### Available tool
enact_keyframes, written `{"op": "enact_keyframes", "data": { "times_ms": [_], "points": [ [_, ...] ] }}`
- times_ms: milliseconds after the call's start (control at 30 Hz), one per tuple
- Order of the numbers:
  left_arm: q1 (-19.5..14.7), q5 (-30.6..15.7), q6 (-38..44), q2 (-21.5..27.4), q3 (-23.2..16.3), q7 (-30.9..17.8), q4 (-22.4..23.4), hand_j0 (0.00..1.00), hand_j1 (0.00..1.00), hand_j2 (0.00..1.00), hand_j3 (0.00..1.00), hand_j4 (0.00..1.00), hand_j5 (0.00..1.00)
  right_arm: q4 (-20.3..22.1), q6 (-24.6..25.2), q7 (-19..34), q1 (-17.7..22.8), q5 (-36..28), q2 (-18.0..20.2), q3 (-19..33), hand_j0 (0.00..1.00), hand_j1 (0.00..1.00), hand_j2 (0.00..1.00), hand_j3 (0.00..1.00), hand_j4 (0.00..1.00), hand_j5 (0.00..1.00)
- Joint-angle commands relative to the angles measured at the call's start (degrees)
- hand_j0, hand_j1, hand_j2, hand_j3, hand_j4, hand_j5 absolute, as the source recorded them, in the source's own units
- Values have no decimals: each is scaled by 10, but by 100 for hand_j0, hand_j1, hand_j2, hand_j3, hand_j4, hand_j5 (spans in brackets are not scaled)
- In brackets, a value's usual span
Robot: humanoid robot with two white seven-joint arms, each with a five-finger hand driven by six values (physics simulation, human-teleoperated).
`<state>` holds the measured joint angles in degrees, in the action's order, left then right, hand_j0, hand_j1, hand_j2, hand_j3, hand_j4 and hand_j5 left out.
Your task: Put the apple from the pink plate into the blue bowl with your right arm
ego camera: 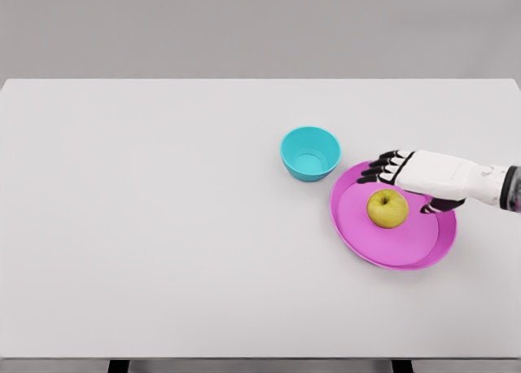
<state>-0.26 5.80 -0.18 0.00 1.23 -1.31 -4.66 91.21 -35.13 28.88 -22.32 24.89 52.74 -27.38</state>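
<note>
Apple [387, 208] rests on pink plate [370, 247] atop white table [163, 226].

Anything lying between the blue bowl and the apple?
Only bare table and the pink plate's near rim separate the bowl from the apple in the head view.

Between the pink plate [358, 241] and the blue bowl [310, 153] nothing blocks the way. The counter [146, 226] lies bare to the left.
</note>
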Motion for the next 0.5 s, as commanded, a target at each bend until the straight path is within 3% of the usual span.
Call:
{"op": "enact_keyframes", "data": {
  "times_ms": [0,300,467],
  "points": [
    [0,0,0,0,0,0,0,100,100,100,100,100,100,0,1,1,0,-1,1,-10,100,100,100,100,100,100],
    [0,0,0,0,0,0,0,100,100,100,100,100,100,-19,1,1,-4,4,-1,-32,100,100,100,100,100,100],
    [0,0,0,0,0,0,0,100,100,100,100,100,100,-28,1,1,-26,5,-3,-62,100,100,100,100,100,100]
  ]
}}
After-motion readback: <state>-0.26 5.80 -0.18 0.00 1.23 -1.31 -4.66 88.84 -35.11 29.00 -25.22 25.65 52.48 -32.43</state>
